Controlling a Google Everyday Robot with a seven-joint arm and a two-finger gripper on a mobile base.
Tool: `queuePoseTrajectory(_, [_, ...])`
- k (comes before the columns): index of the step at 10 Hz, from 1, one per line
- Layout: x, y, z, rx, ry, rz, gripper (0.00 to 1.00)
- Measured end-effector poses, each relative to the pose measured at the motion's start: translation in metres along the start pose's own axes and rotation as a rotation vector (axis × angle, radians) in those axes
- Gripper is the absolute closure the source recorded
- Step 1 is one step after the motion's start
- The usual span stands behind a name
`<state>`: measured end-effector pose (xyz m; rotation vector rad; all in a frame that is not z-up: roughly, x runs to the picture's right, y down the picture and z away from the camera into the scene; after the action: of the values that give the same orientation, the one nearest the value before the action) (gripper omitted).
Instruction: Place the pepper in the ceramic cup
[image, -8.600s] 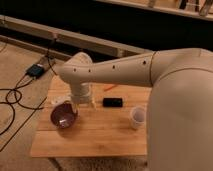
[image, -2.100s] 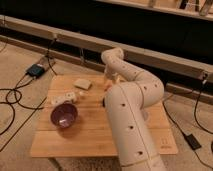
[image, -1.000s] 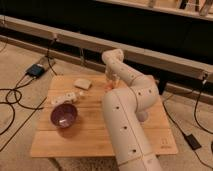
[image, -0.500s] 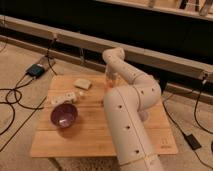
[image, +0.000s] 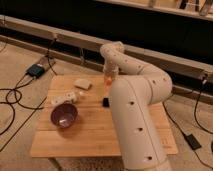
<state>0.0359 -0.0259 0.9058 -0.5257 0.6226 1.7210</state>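
A light wooden table (image: 95, 135) is seen from above and in front, on a tan floor with dark cables (image: 12, 100) trailing at the left of the frame. A bulky white robot arm (image: 135, 110) rises from the lower right, is bent over the table and is turned downward at the upper centre. There the tool (image: 108, 80) is held near the table's far edge. The tool is closed, and the pepper (image: 106, 78), a small orange-red piece, is gripped at its tip. Whether the pepper touches the wood cannot be told. Just below the tool in the frame, a small black block (image: 106, 102) is laid on the wood beside the arm. A wide purple bowl (image: 64, 115) is placed left of centre. Above it, a pale elongated object (image: 65, 98) and a beige slab (image: 82, 83) are laid near the table's upper left corner. A small dark box (image: 36, 70) is set on the floor at the upper left.
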Motion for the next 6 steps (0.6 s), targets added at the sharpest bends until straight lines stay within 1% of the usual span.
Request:
queuePoseTrajectory(1, [0.012, -0.002, -0.009, 0.006, 0.014, -0.013, 1.0])
queuePoseTrajectory(2, [0.035, -0.008, -0.025, 0.011, 0.048, -0.012, 1.0])
queuePoseTrajectory(3, [0.046, -0.011, -0.034, 0.008, 0.066, -0.002, 1.0])
queuePoseTrajectory(5, [0.069, -0.015, -0.054, -0.013, 0.104, 0.025, 1.0])
queuePoseTrajectory(6, [0.085, -0.019, -0.067, -0.029, 0.129, 0.045, 1.0])
